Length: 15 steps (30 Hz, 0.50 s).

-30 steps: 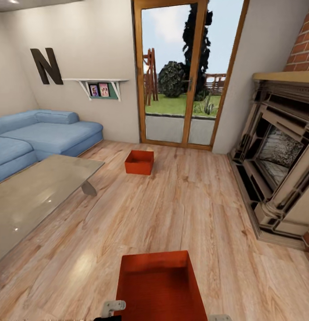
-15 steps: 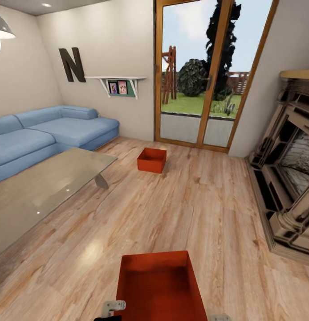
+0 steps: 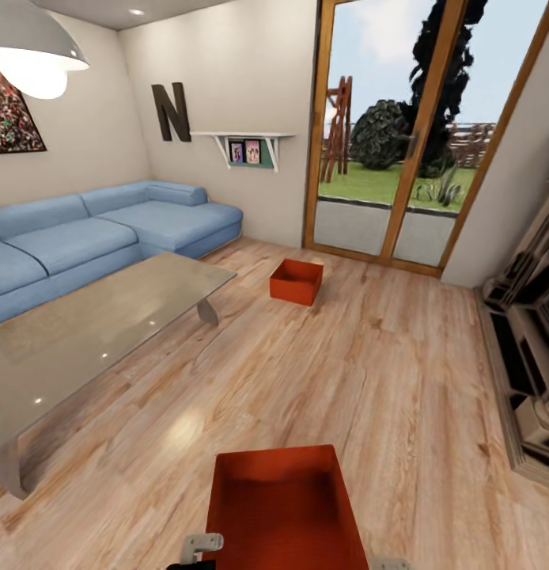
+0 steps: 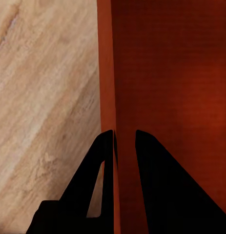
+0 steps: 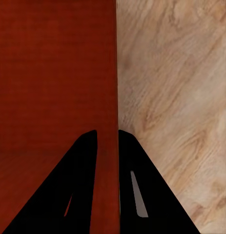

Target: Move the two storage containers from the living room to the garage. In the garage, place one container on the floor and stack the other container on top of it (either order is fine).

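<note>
One orange-red storage container (image 3: 284,511) hangs just in front of me at the bottom of the head view, above the living room's wood plank floor. My left gripper (image 4: 124,139) is shut on its left wall (image 4: 107,73), one finger inside and one outside. On the opposite wall (image 5: 112,63) my right gripper (image 5: 108,136) is shut the same way. The other storage container (image 3: 296,282) rests on the planks farther off, before the glass doors (image 3: 409,134). The garage is out of view.
A glass coffee table (image 3: 85,332) stands at the left, with a blue sofa (image 3: 92,237) behind it. The fireplace (image 3: 531,340) lines the right edge. A pendant lamp (image 3: 33,55) hangs at the upper left. Open planks (image 3: 322,380) lie between me and the far container.
The whole view has swung left: the sofa, table and doors slid to the right in the picture and the fireplace has largely left it. The held container keeps its place in front of me.
</note>
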Available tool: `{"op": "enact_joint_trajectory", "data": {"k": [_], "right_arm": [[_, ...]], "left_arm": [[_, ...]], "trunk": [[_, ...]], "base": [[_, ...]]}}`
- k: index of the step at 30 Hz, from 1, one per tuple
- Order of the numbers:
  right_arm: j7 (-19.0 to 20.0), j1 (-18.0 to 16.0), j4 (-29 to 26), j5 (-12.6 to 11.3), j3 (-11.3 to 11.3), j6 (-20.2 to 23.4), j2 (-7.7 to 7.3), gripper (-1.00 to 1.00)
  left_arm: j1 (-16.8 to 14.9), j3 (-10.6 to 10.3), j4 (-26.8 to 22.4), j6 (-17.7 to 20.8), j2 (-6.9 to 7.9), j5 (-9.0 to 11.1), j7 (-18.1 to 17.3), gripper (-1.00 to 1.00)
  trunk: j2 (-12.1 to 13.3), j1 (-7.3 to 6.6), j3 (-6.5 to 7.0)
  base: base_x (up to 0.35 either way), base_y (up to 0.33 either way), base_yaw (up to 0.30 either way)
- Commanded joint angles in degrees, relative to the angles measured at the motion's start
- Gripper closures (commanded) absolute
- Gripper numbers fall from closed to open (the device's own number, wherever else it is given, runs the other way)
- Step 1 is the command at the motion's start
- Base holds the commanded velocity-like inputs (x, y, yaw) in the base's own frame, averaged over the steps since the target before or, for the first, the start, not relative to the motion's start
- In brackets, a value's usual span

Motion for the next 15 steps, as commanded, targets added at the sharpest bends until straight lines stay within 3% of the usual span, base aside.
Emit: {"op": "enact_joint_trajectory", "data": {"k": [1, 15], "right_arm": [[0.02, 0.04, 0.06, -0.89, 0.95, 0.33, -0.06, 1.0], [0.02, 0.07, 0.06, -0.86, 0.95, 0.33, -0.09, 1.0]], "left_arm": [[-0.06, -0.56, -0.21, -2.53, 0.75, -0.24, 1.01, 1.0], [-0.06, -0.54, -0.25, -2.54, 0.75, -0.24, 0.96, 1.0]], "trunk": [[-0.02, -0.01, -0.09], [-0.02, -0.01, -0.63]], "base": [[-0.01, -0.088, 0.257], [-0.002, -0.054, 0.257]]}}
